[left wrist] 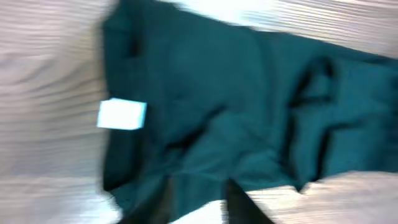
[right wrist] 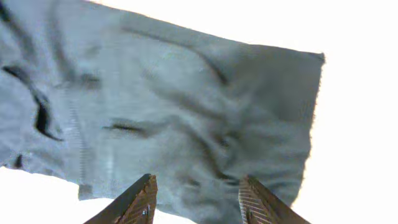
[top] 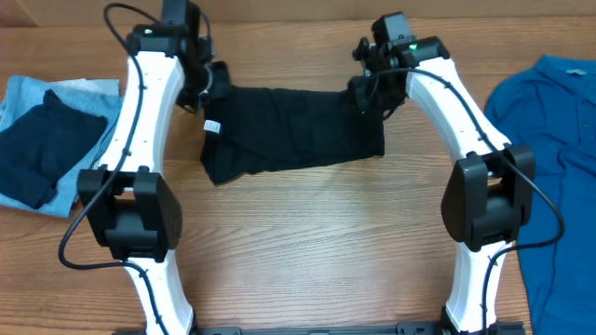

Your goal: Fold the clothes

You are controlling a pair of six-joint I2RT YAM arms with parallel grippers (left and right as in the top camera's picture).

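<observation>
The pale wooden desk (top: pixel 307 242) carries everything. Two white robot arms with black joints rise from its near edge: the left arm (top: pixel 140 121) and the right arm (top: pixel 456 112). Both bend inward over the far half, and from overhead their upper links and cables cover both ends of the cloth lying there.

A bright blue soft-fabric shirt (top: pixel 549 140) lies loosely spread at the right edge, cut off by the frame and well apart from the middle. The right arm's elbow overlaps its near side in the overhead view.

The large plain black short-sleeved shirt (top: pixel 293 130) lies on the far middle of the desk, folded into a rough, creased band between the two arms.

At the left edge a light blue cloth (top: pixel 28 102) lies flat, with a dark navy folded garment (top: pixel 42 149) on top of it.

The right gripper (right wrist: pixel 198 180) hangs over the black shirt's right end with its fingers spread apart above the fabric. The left gripper (left wrist: pixel 198 186) is over the shirt's left end, but the view is blurred — whether it pinches cloth I cannot tell.

A small white rectangular label (left wrist: pixel 122 115) sits on the shirt's left end.

Count: one desk, two arms, two grippers, four pieces of fabric, one label.
</observation>
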